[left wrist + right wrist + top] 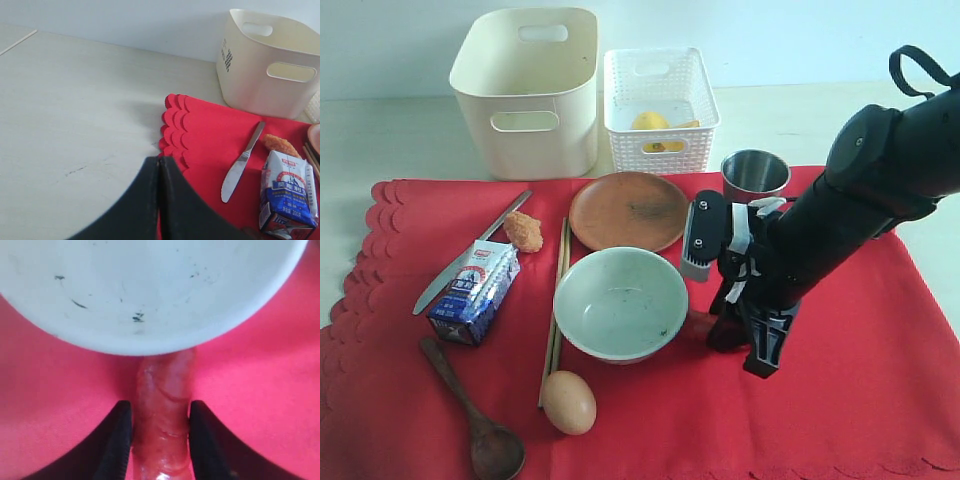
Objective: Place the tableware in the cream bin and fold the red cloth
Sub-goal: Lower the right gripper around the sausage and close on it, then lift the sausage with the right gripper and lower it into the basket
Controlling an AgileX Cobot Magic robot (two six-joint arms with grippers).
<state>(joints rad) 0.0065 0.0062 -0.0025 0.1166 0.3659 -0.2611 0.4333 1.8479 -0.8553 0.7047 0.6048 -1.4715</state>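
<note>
The white ceramic bowl [150,290] sits on the red cloth [840,400] just beyond the fingertips of the right gripper [161,405]. That gripper is partly closed, with both fingers against the sides of a reddish sausage [162,440]. The right arm [880,170] slopes steeply down to the cloth, and the left gripper [160,165] is fully closed and empty above the cloth's scalloped edge.

red scalloped cloth [880,380] spread flat, white bowl [620,300] upright mid-cloth, brown plate [628,210] just behind, cream bin [570,135] beyond
</note>
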